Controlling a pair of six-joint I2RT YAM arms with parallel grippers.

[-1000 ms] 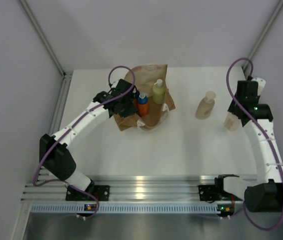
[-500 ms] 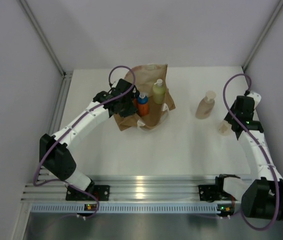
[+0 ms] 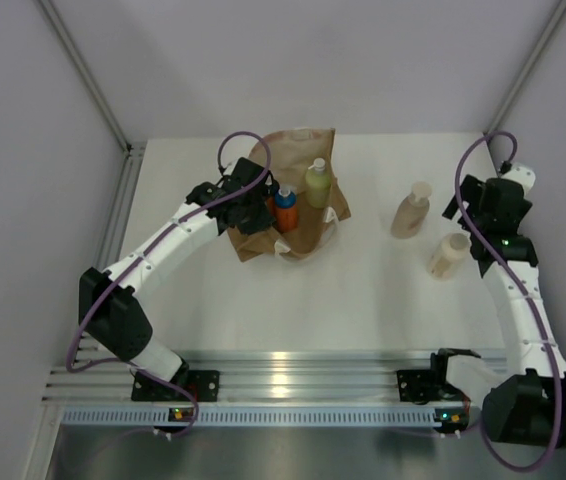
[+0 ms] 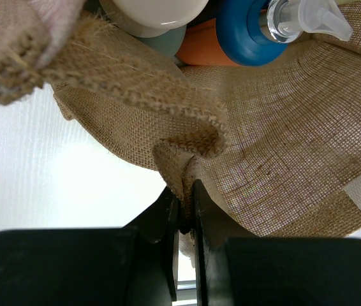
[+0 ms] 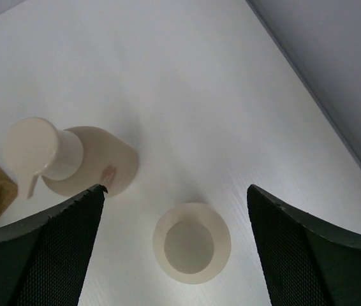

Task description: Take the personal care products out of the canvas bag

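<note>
Now right hand (image 5: 174, 191) has spread, setting the cream bottle (image 5: 191, 242) out on the worktop (image 5: 168, 76); left hand (image 4: 185, 203) pinches canvas bag (image 4: 282, 146)

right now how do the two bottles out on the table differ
The tan bottle has a pump top with a spout; the cream bottle has a plain round top. The tan bottle stands nearer the canvas bag than the cream bottle. Both stand upright on the table, outside the bag.
</note>
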